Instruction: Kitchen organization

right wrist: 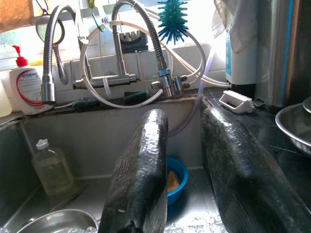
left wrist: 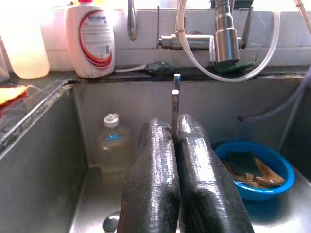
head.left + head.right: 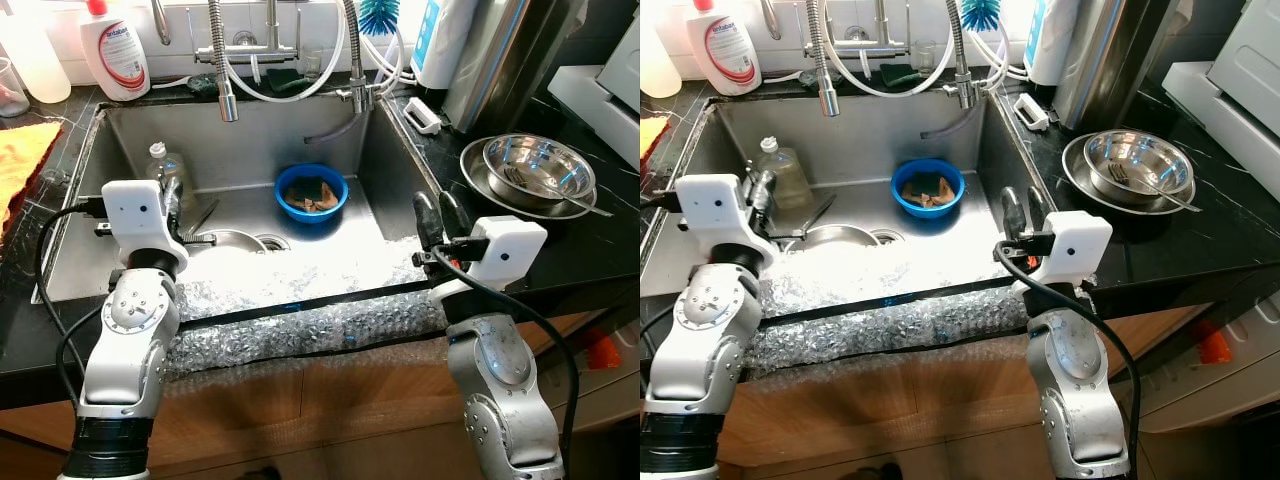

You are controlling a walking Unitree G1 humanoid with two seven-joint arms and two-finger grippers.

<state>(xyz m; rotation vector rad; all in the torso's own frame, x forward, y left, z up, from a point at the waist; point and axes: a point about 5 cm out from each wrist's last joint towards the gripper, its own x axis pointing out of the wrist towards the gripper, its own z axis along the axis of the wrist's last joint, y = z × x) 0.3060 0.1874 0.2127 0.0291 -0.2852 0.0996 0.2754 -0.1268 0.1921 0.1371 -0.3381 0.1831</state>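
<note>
Two silver robot arms reach forward side by side, elbows bent, wrists raised. The left gripper (image 3: pixel 172 197) has its two black fingers (image 2: pixel 150 184) pressed together, pinching a thin metal strip (image 2: pixel 174 109) that stands upright between them. The right gripper (image 3: pixel 441 218) points forward with its fingers (image 1: pixel 141 174) spread apart, holding nothing.

Sink (image 3: pixel 390 185) brushed steel; bowl (image 3: pixel 311 192) glossy blue plastic; counter (image 3: pixel 520 255) polished black stone; front edge bubble wrap (image 3: pixel 300 325).
</note>
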